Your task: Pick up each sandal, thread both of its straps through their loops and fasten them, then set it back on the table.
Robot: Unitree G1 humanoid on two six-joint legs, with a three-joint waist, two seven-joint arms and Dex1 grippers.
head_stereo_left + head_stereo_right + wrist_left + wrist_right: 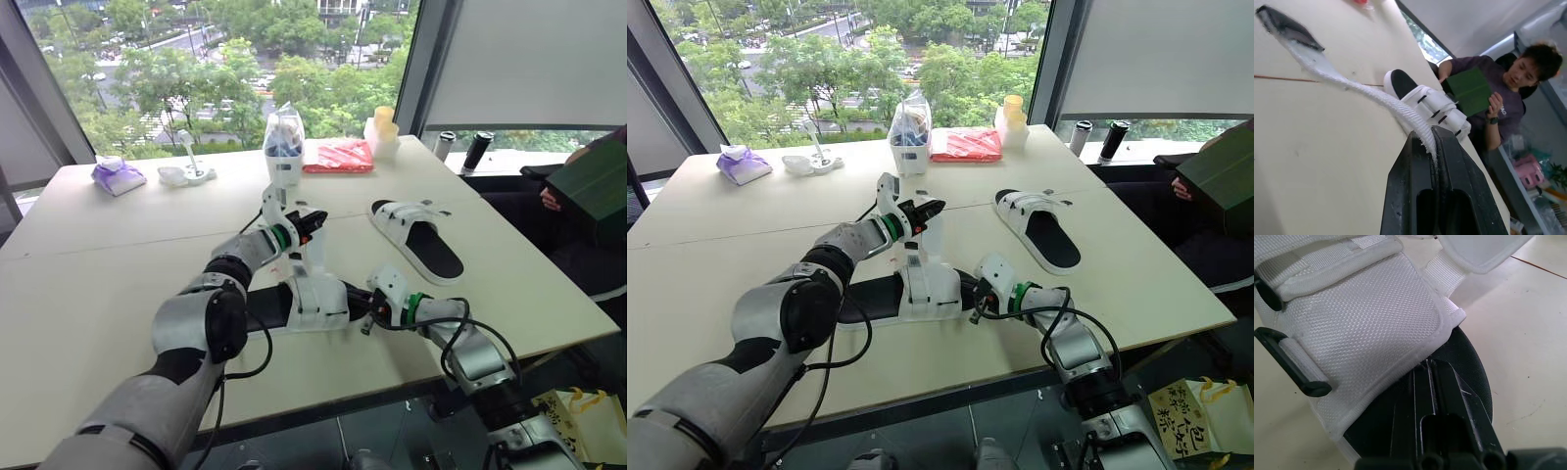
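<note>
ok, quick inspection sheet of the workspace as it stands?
Surface: beige table, seam across the middle.
Job's things: near sandal worked by both claws, one strap pulled up loose; far sandal flat on the table, to the right.
Clutter: purple pouch, plastic bag, red packet along the far edge.
Claws: left claw shut on the strap; right claw shut at the near sandal's edge.
Cables: black cable looped beside the right forearm.
Surroundings: window behind; person seated at right, holding a green book.

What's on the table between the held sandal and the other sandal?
Nothing: bare table separates the held sandal from the other sandal, per the right eye view.
</note>
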